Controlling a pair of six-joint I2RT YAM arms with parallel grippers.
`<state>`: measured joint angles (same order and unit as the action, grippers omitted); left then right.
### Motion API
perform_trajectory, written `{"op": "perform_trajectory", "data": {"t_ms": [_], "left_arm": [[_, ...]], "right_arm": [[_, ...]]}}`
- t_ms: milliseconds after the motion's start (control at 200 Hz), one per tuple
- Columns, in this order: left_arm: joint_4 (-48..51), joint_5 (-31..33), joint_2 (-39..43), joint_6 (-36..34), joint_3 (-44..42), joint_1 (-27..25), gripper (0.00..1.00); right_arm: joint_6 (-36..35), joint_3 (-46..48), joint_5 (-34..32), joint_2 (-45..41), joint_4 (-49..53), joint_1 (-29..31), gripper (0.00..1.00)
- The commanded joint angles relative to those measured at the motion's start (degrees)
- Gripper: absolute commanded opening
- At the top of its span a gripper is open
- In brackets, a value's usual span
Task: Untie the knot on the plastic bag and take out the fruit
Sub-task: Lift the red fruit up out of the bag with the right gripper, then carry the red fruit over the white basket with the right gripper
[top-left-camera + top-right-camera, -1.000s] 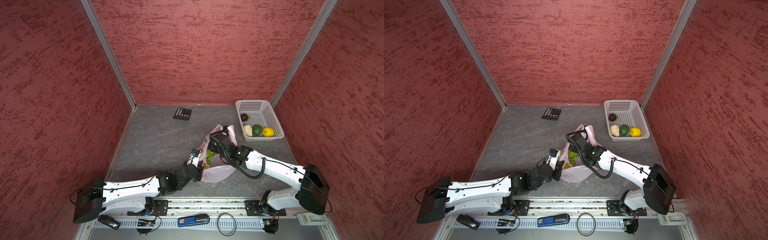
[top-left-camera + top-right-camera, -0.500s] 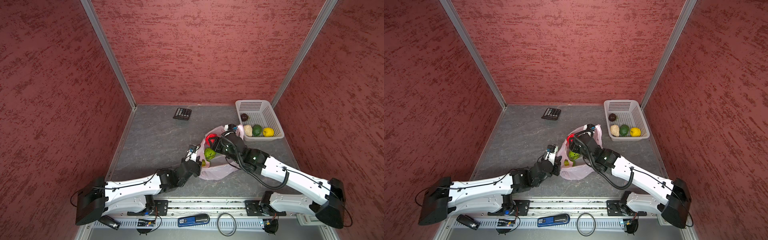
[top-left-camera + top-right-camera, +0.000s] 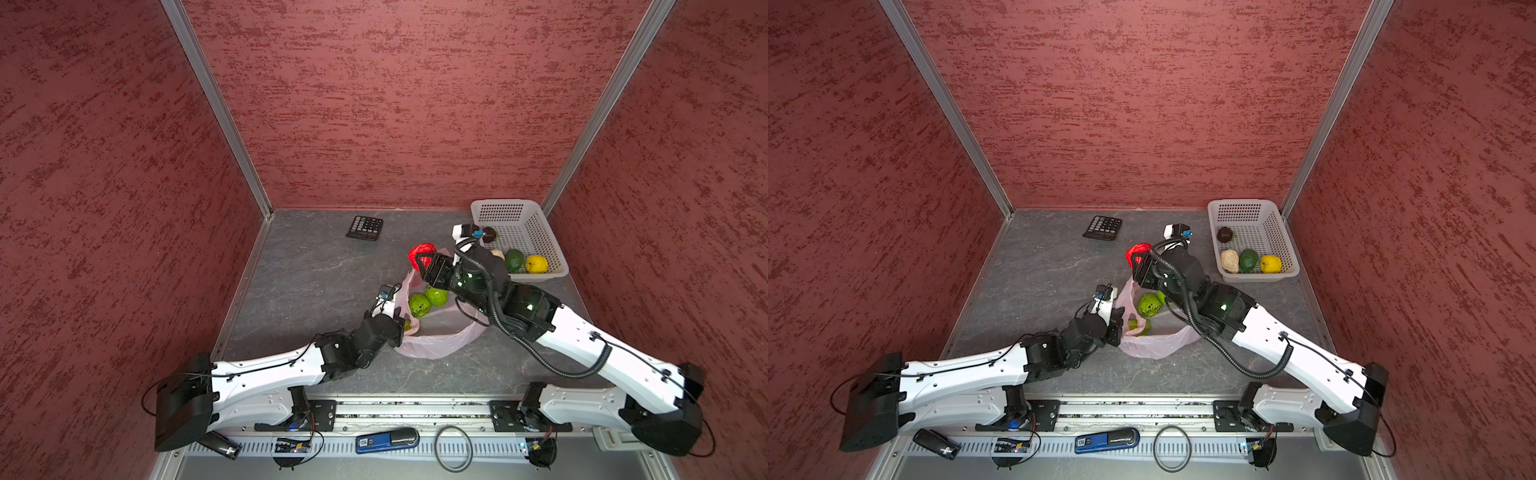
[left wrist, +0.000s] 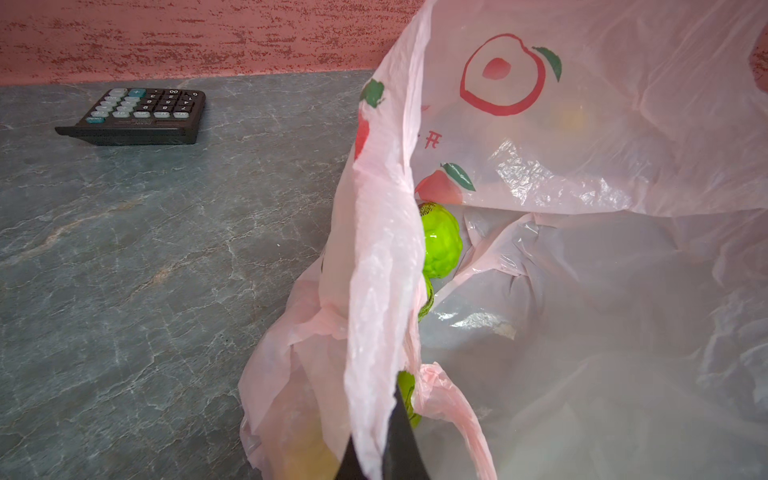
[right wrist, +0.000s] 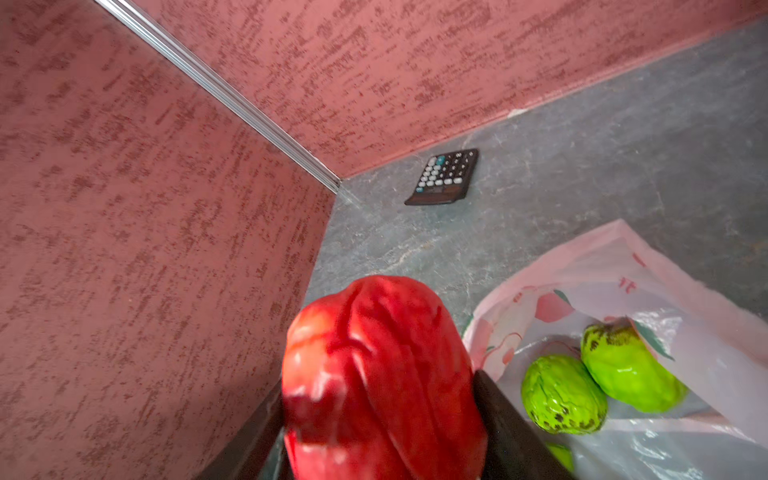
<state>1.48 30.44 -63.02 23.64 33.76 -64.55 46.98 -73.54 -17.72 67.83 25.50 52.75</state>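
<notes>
Up out of the plastic bag (image 3: 432,347) comes the right gripper (image 3: 424,262), jaws clamped on the red fruit (image 5: 374,365), now held above the bag's far edge. Meanwhile the left gripper (image 4: 374,453) is closed tight on the bag's near rim (film drapes over its fingers). 3 light green fruit (image 3: 419,304) lie inside the bag; 4 more fruit (image 3: 1249,259) sit in the basket (image 3: 1241,202).

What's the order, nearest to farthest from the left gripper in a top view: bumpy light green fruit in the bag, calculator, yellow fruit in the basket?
1. Bumpy light green fruit, inside the plastic bag, just beyond the left gripper.
2. Calculator, farther back, slightly left.
3. Yellow fruit, in the basket at far right.
</notes>
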Motion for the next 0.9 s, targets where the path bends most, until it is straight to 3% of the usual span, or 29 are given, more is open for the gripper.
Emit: {"op": "perform_trajectory", "data": {"t_ms": [0,321,631,897], "left_arm": [[-0.07,-0.37,0.14,-0.79,1.39,0.22,0.0],[1.16,-1.07,1.54,-1.48,1.13,0.45,0.0],[3.03,-2.29,3.77,-0.47,0.09,0.84,0.0],[4.06,-3.55,4.05,0.8,-0.43,1.18,0.0]], "right_arm": [[-3.04,-4.62,-2.07,0.85,3.82,-2.06,0.51],[-8.25,-11.72,5.36,2.39,6.39,-20.16,0.51],[-11.12,-2.38,13.17,3.97,-0.02,-41.58,0.52],[-15.2,0.5,16.15,16.37,-8.82,-51.99,0.52]]}}
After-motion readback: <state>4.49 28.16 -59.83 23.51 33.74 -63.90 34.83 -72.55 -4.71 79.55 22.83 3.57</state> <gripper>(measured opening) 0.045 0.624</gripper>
